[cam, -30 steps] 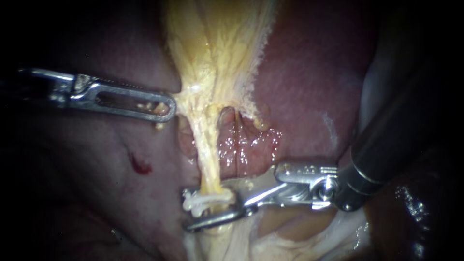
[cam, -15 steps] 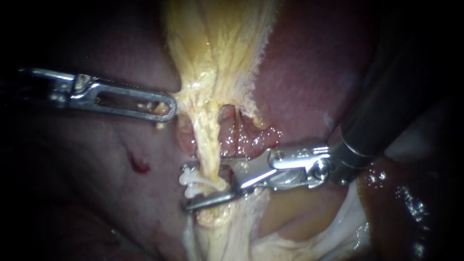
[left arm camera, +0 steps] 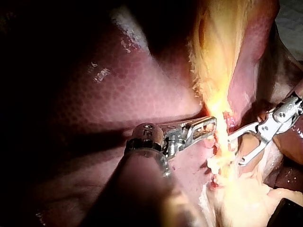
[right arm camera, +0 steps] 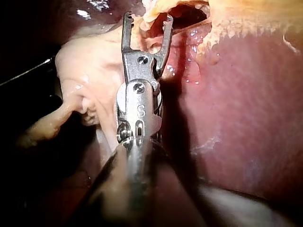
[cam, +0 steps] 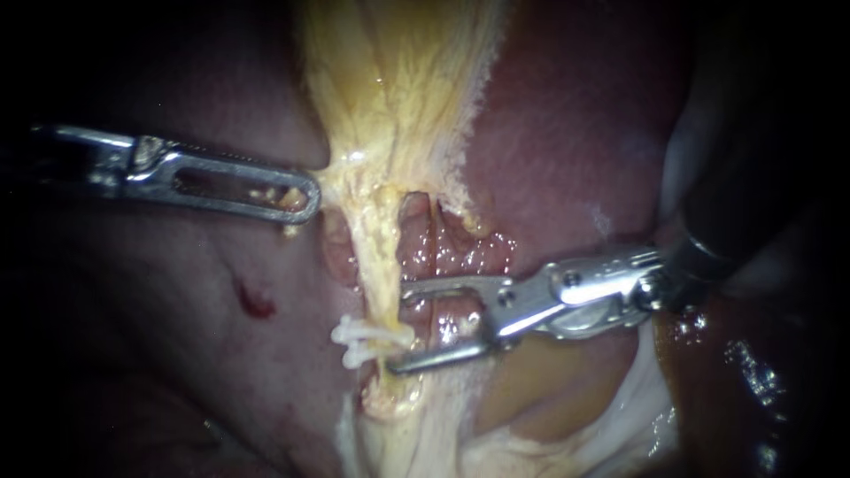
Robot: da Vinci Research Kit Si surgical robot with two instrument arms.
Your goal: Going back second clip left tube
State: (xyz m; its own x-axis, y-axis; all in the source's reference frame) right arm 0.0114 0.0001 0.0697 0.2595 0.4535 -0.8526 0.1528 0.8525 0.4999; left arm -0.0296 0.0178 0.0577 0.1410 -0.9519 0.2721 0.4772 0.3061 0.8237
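Observation:
A thin yellow tube (cam: 379,265) runs down from the gallbladder's yellow neck (cam: 398,97) over the red liver (cam: 549,133). A white clip (cam: 365,341) sits across the tube low down. My right instrument (cam: 398,326) has its jaws open. Their tips lie just to the right of the tube and the clip, with nothing gripped. The right wrist view shows those jaws (right arm camera: 147,19) spread apart, and the left wrist view shows them (left arm camera: 235,151) beside the tube. My left instrument (cam: 305,196) is shut on the edge of the yellow neck tissue, also seen in its wrist view (left arm camera: 212,124).
Wet red tissue (cam: 452,257) glistens in the window right of the tube. Pale whitish tissue (cam: 531,425) lies below the right instrument. A small red spot (cam: 257,301) marks the liver at the left. The right shaft (cam: 735,204) fills the right side.
My right instrument has drawn back to the right; its open jaws, which straddled the tube at the clip, are off it now. The clip stays on the tube. The left instrument has held still.

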